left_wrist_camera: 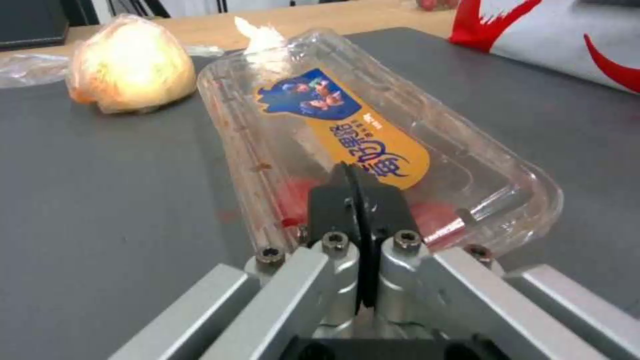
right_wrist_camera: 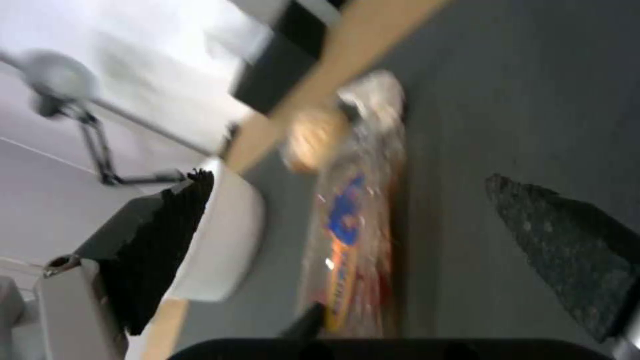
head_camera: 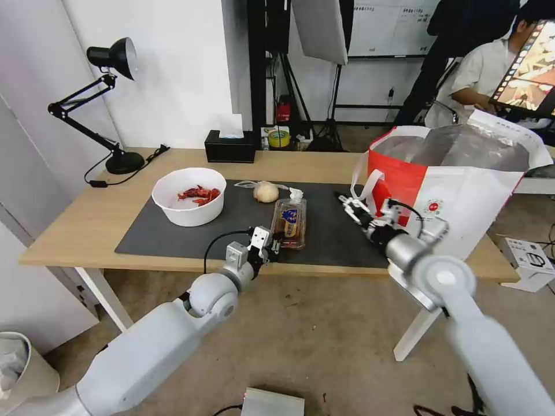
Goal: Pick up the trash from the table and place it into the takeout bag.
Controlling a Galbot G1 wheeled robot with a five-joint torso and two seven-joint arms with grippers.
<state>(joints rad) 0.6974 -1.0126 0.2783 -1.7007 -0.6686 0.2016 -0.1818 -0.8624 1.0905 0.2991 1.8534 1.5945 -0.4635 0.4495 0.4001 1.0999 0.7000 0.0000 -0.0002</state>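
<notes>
The clear clamshell tray, with an orange and blue label and red scraps, lies flat on the dark mat. My left gripper is shut at the tray's near end, with the thin plastic rim held between its fingers. A crumpled white tissue sits at the tray's far end. Just left of it is the beige wrapped lump. The white bowl of red shells stands further left. My right gripper hovers open over the mat beside the takeout bag, fingers spread wide.
A black desk lamp stands at the back left of the table, and a black tissue box sits at its back edge. The bag fills the table's right end. A bin and a white box are on the floor.
</notes>
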